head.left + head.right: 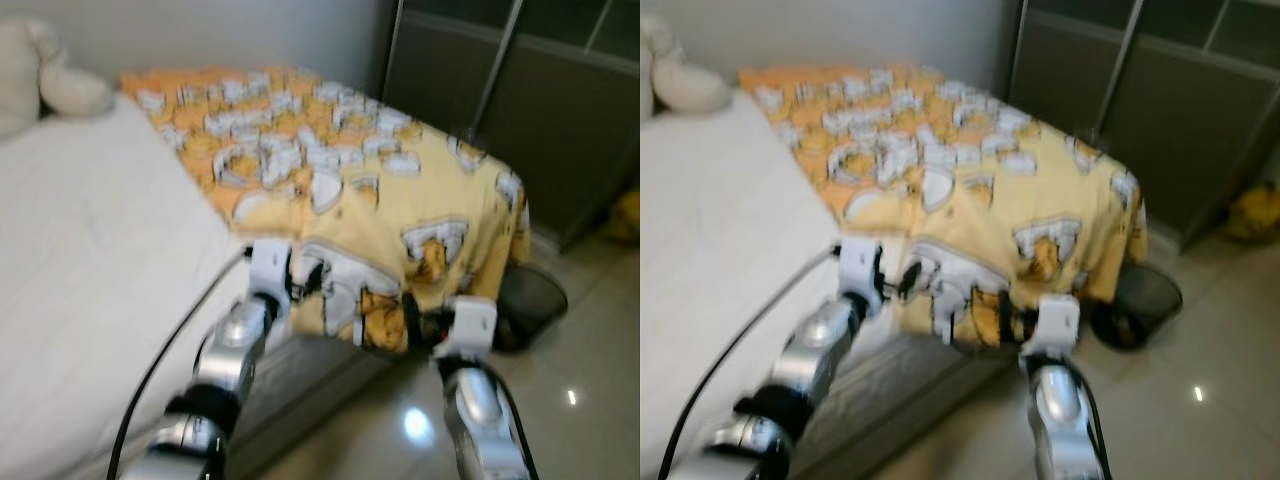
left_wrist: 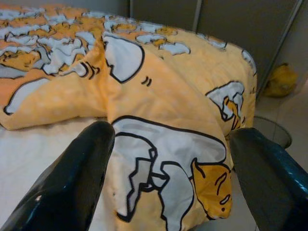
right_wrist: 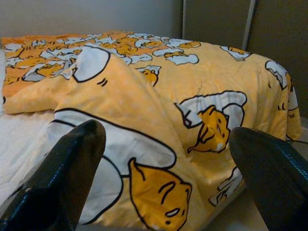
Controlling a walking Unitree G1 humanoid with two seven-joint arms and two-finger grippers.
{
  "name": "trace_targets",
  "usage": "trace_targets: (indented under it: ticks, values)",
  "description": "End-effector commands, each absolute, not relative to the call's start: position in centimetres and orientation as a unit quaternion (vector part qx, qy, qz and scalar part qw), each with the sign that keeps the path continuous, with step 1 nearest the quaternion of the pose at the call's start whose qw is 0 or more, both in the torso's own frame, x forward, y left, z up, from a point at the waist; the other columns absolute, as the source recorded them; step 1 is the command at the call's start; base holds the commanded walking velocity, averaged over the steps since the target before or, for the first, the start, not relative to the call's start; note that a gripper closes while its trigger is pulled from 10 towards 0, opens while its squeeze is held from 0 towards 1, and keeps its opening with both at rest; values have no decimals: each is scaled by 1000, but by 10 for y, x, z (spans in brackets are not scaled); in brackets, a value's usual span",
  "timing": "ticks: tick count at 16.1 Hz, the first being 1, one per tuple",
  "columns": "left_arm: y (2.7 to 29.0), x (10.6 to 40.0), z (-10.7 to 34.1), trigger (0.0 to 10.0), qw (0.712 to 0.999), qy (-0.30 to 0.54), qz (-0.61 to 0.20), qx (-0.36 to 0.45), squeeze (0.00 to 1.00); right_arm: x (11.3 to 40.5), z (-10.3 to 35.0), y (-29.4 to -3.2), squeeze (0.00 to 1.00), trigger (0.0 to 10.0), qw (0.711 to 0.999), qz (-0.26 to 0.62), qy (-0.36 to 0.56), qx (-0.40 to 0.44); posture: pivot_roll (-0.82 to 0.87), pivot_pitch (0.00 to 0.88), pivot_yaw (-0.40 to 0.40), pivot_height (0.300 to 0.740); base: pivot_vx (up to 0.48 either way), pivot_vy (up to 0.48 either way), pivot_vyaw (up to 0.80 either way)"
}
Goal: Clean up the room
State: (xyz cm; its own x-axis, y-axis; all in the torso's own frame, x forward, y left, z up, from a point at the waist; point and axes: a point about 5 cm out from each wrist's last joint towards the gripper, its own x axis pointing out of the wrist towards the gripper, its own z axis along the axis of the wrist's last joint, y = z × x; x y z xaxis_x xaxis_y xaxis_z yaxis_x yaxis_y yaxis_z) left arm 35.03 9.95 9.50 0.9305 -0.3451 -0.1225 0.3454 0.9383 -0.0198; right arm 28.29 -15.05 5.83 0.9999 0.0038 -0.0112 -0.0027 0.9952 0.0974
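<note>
A yellow cartoon-print blanket [image 1: 340, 170] drapes over the bed's [image 1: 90, 270] foot corner, blocking passage there, with bare white mattress open beside the blanket and shiny floor [image 1: 590, 370] free beyond it, save a dark mesh basket [image 1: 530, 300] and a yellow item.

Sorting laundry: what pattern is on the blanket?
Yellow-orange blanket with white-and-yellow cartoon egg figures, clearest in the right wrist view.

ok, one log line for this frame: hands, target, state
left hand: open, at near blanket edge | right hand: open, at same edge | target: yellow blanket, on bed, corner overhanging | state: not yet gripped
</note>
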Motion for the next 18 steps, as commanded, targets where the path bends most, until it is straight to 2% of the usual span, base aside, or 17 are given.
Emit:
trace_targets:
  ticks: [1, 7, 9, 11, 14, 18]
  values:
    - [96, 355, 100, 10000, 984, 60, -170, 8, 0, 284, 60, -157, 0, 10000, 999, -4, 4, 44, 106, 0, -1, 740, 480, 0, 0]
    - [102, 364, 105, 10000, 986, 63, -154, 11, 0, 280, 58, -152, 0, 10000, 999, 12, 11, 40, 97, 0, 0, 740, 476, 0, 0]
    - [103, 364, 103, 10000, 985, 72, -158, 15, 0, 278, 57, -151, 0, 10000, 999, 15, 14, 40, 97, 0, -1, 740, 0, 0, 0]
    - [103, 359, 87, 10000, 973, 122, -188, 61, 0, 273, 52, -148, 0, 10000, 998, 25, 25, 42, 96, 21, -6, 740, 0, 0, 0]
    - [121, 352, 62, 10000, 968, 173, -119, 140, 0, 266, 47, -142, 0, 10000, 997, 56, 43, 29, 39, 62, 10, 740, 0, 0, 0]
    - [125, 360, 73, 10000, 984, 142, -63, 93, 0, 230, 37, -160, 0, 10000, 997, 49, 63, 20, -40, 158, 0, 740, 0, 0, 0]
